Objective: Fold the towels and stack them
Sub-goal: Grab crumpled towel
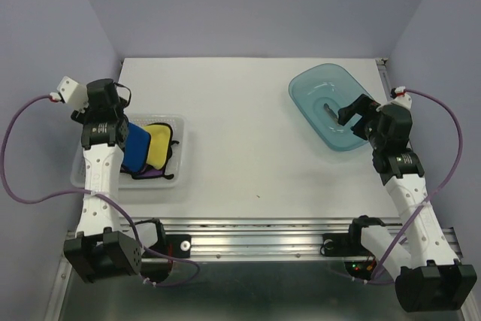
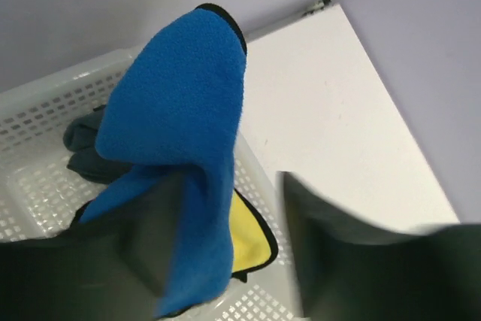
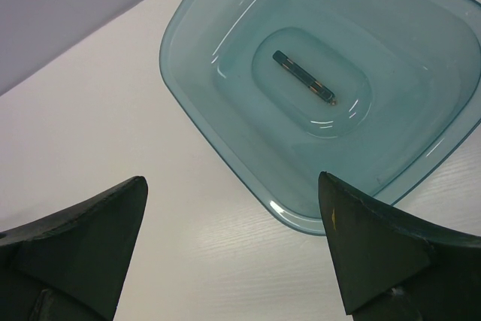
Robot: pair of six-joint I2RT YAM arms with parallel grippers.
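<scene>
**Blue towel draped at the left jaws above the basket; right jaws idle over the tray**

Left jaws: parted, with a gap between the two fingers. The blue towel [image 2: 180, 110] hung against one finger only. It stood raised above the white mesh basket [image 2: 45, 103] at the left of the surface [image 1: 248, 133], and no pinch across it was evident. In my judgement the towel was being let go over the basket, and the hold looked insecure.

Beneath it, inside the basket, lay a yellow towel [image 2: 244, 234] with black edging, a dark grey cloth [image 2: 86, 148] and a purple one [image 1: 150, 174]. None of them was folded or stacked.

Right jaws: spread wide and empty, hovering over the right part of the teal tray [image 3: 195, 73] at the far right. They appeared to be parked out of the way. A slender dark item [image 3: 304, 78] lay in the tray's middle; what it was could not be determined.

Obstructions: the basket's right wall stood between the towel and the middle of the surface. The cloths below could catch a trailing edge. The tray was well apart from the basket.
</scene>
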